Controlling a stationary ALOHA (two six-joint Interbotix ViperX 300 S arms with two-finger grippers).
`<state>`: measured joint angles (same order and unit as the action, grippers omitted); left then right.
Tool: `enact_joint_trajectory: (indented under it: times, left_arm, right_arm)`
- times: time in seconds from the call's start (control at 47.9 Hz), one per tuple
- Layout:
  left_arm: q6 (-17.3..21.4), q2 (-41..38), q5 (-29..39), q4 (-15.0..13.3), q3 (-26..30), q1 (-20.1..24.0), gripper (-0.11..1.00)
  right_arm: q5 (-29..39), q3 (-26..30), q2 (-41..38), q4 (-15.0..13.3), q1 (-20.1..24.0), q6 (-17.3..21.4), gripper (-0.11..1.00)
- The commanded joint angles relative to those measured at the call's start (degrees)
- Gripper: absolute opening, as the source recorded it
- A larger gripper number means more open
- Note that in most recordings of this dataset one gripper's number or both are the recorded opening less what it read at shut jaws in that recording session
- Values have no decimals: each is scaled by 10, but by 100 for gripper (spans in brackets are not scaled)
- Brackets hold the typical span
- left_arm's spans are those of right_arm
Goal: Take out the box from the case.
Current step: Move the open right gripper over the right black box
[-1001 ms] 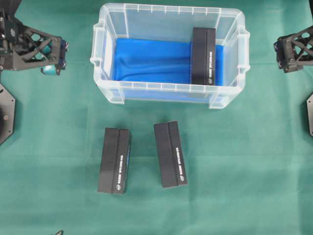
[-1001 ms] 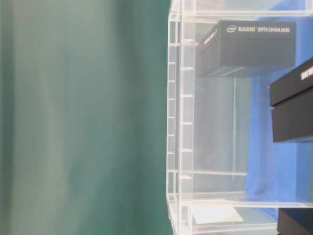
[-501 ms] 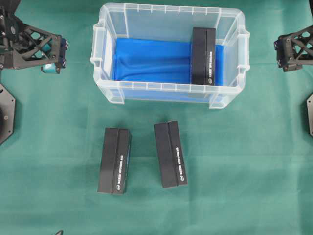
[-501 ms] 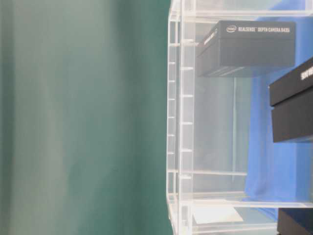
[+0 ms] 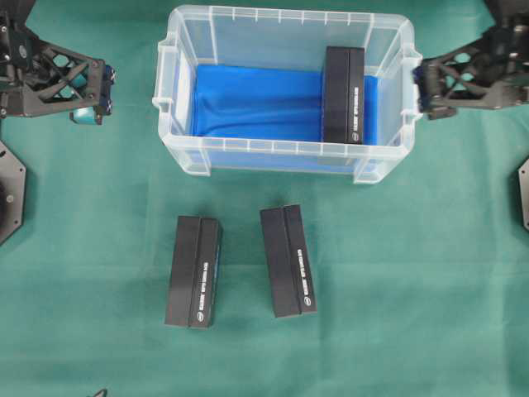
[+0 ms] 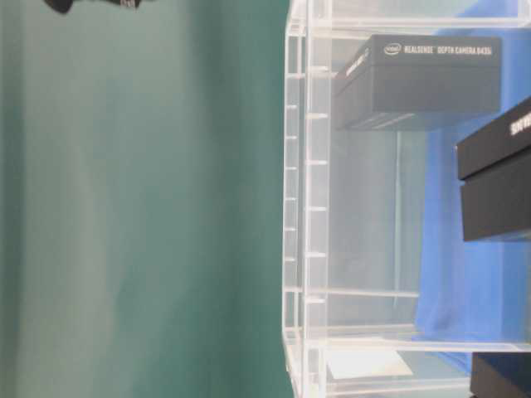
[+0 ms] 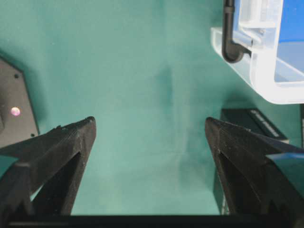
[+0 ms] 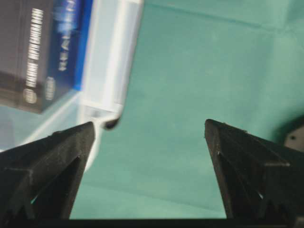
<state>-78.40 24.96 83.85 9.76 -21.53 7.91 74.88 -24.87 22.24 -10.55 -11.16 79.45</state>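
Hovering at the upper left of the overhead frame, the left end effector (image 5: 92, 93) sits well apart from everything else, over bare green cloth on the counter (image 5: 99, 248). Its wrist view shows both fingers (image 7: 71, 147) spread wide with nothing between them; cloth only in the gap.

Centre left, lower half of the overhead frame: two black boxes lie on the cloth outside the case. First loose box (image 5: 193, 272) stands roughly lengthwise up the frame; second loose box (image 5: 288, 261) just to its right, tilted slightly, a clear gap between the two.

Upper centre: the case (image 5: 169, 124), clear plastic, rimmed, blue lining (image 5: 248, 103) on its floor. The box (image 5: 344, 94) is inside it, at the right end, long side running up the frame, resting on the lining close to the right wall. Table-level view, turned sideways, shows the same box through the clear wall (image 6: 419, 81), white lettering on its side.

Upper right: the right end effector (image 5: 423, 91) is just beside the case's right handle, outside the wall; contact cannot be judged. Its wrist view is motion-blurred, fingers (image 8: 71, 152) wide apart, gripping nothing, the case rim and the box's labelled side visible at upper left of that frame.
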Motion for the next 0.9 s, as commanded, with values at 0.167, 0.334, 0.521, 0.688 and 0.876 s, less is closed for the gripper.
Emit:
enact_joint_trajectory:
  times: [0.167,0.334,0.521,0.688,0.876]
  left_arm:
    - [-1,4,-3,0,5,2,97]
    - [1,4,-15,0,5,2,97]
    - [4,4,-27,0,4,2,97]
    - [4,6,-27,0,1,1,97]
    - [4,14,-26,0,-7,2,97]
  right_arm:
    - [-18,65,-59,1,6,-2,92]
    - [-31,104,-98,1,7,-2,92]
    - [-33,145,-136,1,10,-2,92]
    - [-33,175,-165,1,11,-3,92]
    - [-33,187,-178,1,11,-2,92]
